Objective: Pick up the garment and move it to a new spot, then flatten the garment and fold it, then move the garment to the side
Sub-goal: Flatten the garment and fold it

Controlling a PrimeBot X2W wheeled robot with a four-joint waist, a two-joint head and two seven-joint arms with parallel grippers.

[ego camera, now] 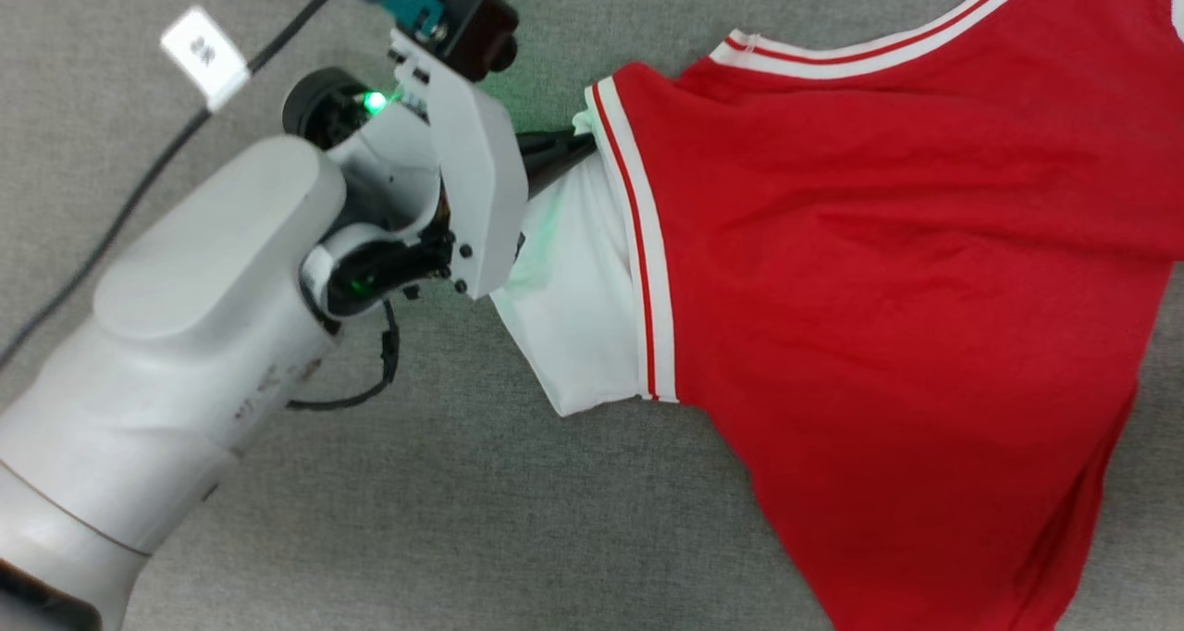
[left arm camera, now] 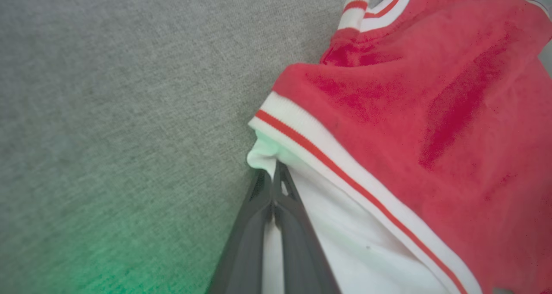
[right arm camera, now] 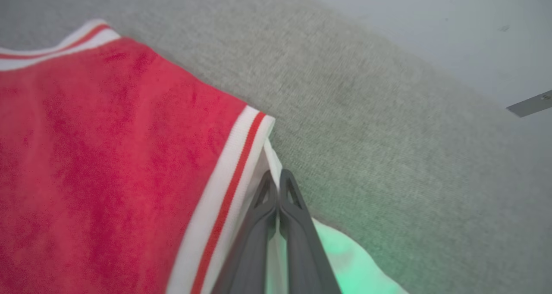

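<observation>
Head view: L arm [ego camera: 213, 316] diagonal, L gripper [ego camera: 585, 142] tight on garment [ego camera: 879, 289] sleeve.

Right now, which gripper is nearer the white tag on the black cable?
Left. The left gripper grips one sleeve of the garment, near the white tag; the right gripper grips the other sleeve, farther off.

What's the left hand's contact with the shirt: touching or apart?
Touching. The left wrist view shows the left hand shut, pinching the edge of the shirt's white sleeve at its tips.
</observation>
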